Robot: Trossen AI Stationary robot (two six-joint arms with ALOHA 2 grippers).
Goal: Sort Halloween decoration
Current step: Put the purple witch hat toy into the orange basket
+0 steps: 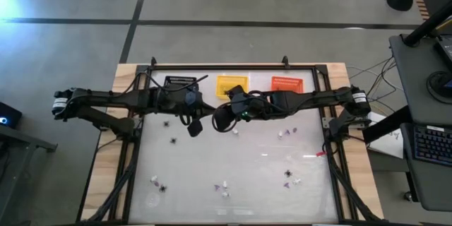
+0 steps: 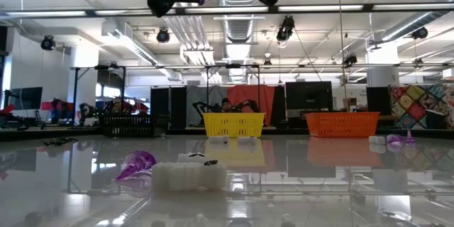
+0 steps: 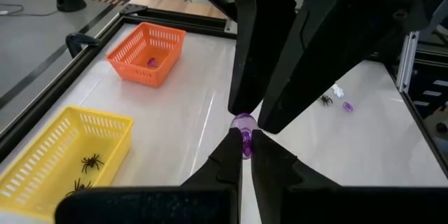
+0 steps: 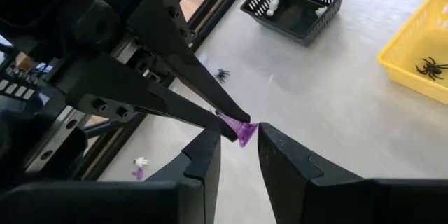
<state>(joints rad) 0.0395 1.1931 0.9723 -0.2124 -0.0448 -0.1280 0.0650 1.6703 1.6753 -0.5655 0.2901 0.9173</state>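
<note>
We see the two arms meeting above the table, tip to tip, in front of the yellow basket. The left gripper is pressed together on a purple trinket, pinching its narrow end. The right gripper stands with its fingers parted on either side of the same trinket's flared end; we cannot tell whether they touch it. We note the black basket holding white bits, the yellow basket holding black spiders, and the orange basket holding one purple piece. Further loose trinkets, white, black and purple, lie scattered over the table, well apart from the baskets.
</note>
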